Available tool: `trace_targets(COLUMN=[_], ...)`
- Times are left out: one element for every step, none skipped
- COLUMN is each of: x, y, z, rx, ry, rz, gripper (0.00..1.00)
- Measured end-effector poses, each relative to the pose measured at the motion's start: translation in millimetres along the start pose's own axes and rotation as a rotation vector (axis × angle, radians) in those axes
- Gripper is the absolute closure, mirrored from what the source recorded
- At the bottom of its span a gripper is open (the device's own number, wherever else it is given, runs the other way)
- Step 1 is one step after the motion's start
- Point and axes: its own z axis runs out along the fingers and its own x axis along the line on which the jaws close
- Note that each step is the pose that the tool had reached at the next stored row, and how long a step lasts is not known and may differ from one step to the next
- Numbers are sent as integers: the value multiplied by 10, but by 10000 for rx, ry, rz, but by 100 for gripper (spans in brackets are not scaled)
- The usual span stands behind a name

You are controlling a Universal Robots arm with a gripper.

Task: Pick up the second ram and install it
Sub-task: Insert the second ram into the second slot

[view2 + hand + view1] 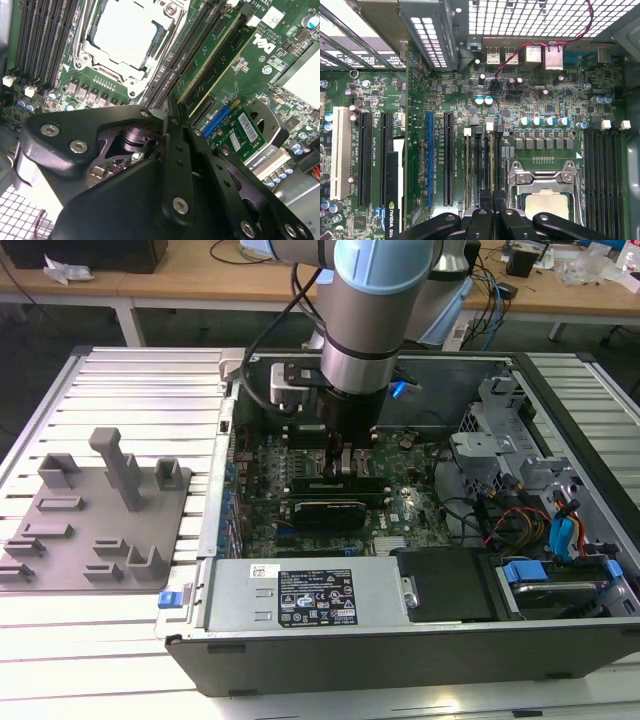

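Observation:
My gripper (pixel 345 468) reaches down into the open computer case (pixel 560 400), onto the green motherboard (pixel 410 505). In the first wrist view its two black fingers (pixel 482 212) stand close together at the gripper (pixel 492 201), shut on the thin top edge of the second ram (pixel 492 160). The ram stands upright in a long slot just beside the square metal CPU socket (pixel 546 197). In the second wrist view the gripper (pixel 167 117) meets at the near end of the memory slots, with the CPU socket (pixel 127 37) to one side.
A grey block-studded tray (pixel 60 540) lies on the slatted table at the exterior view's left. Inside the case are a black graphics card (pixel 325 512), the power supply (pixel 300 595), drive cages and cables (pixel 520 510). More empty slots (pixel 602 170) flank the socket.

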Motion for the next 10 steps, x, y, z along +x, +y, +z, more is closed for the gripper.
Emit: trace_targets(x=[0, 0, 0, 0, 0, 0, 0, 0, 0, 0], y=[0, 0, 0, 0, 0, 0, 0, 0, 0, -1], z=[1, 1, 1, 2, 4, 4, 4, 6, 7, 14], rx=[0, 0, 0, 1, 1, 1, 1, 1, 0, 3], ry=[-1, -1, 0, 0, -1, -1, -2, -3, -2, -7], rz=[12, 15, 16, 17, 18, 18, 18, 18, 19, 19], gripper=[91, 91, 91, 91, 91, 91, 91, 91, 91, 91])
